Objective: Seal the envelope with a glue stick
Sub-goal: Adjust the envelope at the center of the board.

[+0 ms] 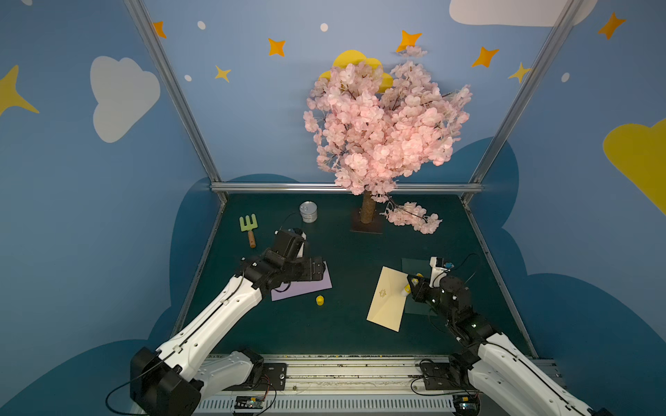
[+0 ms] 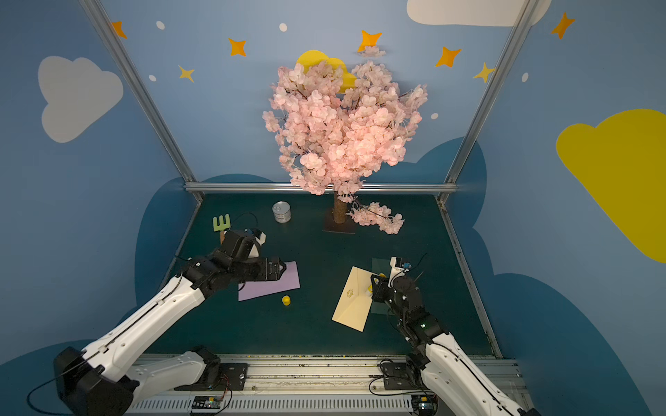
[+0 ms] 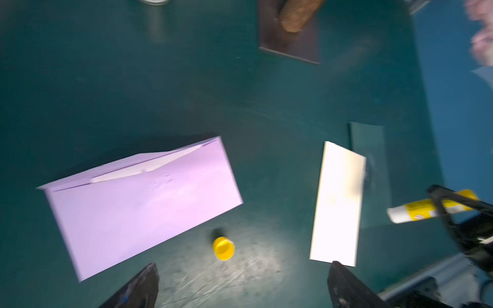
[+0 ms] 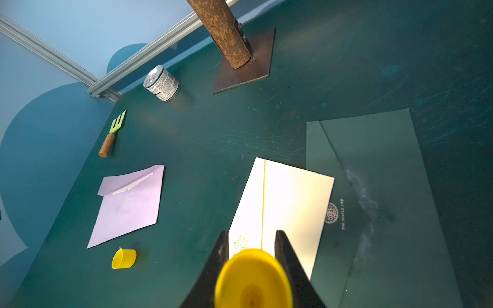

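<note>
Bare mat (image 1: 346, 259) between lilac envelope (image 1: 313, 286) and cream envelope (image 1: 387, 299), one loose yellow cap (image 1: 319, 300) in the way.

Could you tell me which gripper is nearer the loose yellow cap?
Left. The left gripper hangs open beside the cap; the right gripper, shut on the glue stick, is away at the cream envelope.

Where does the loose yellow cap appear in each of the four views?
In a top view: the yellow cap lies on the table just in front of the lilac envelope.
In a top view: yellow cap, also by the lilac envelope's near edge.
Left wrist: yellow cap close beside the lilac envelope.
Right wrist: yellow cap standing open end up, near a corner of the lilac envelope.
Shared landmark: the lilac envelope.
</note>
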`<state>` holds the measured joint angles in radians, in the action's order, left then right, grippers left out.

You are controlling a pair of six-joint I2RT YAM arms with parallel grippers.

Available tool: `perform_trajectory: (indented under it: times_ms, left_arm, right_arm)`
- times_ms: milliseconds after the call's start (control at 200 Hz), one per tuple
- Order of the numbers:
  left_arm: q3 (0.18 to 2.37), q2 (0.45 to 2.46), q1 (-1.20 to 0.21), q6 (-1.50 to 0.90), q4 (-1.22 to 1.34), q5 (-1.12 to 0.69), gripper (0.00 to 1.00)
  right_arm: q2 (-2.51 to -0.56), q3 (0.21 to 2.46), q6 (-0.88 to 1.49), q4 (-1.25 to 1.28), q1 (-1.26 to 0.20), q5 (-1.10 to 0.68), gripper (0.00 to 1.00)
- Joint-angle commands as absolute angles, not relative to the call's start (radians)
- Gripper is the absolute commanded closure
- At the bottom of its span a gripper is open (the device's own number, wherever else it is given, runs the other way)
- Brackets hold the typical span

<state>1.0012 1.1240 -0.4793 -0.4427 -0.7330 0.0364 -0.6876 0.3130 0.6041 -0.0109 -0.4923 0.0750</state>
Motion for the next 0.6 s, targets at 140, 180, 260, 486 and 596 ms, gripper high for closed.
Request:
perform_trajectory:
  times_ms: [140,180,260,486,596]
  left_arm:
    - [1.037,1.305,-0.387,-0.032,-0.801,0.153,0.00]
    - [1.052,1.343,-0.385,0.026,-0.804,0.162,0.00]
    - [1.060,1.418,-0.368,0.137,-0.791,0.135,0.00]
    - [1.094,1.568,-0.323,0.320,-0.748,0.177,0.00]
    - [1.104,1.613,-0.285,0.391,-0.701,0.195,0.00]
  right_arm:
    - [-0.732,0.332,0.644,0.082,-0.489,0.014,1.00]
    - [-0.729,0.331,0.646,0.076,-0.489,0.012,1.00]
    - [-0.717,0.321,0.647,0.077,-0.488,0.013,1.00]
    - [-0.711,0.301,0.657,0.080,-0.485,0.009,1.00]
    - [-0.728,0.292,0.663,0.095,-0.483,0.000,1.00]
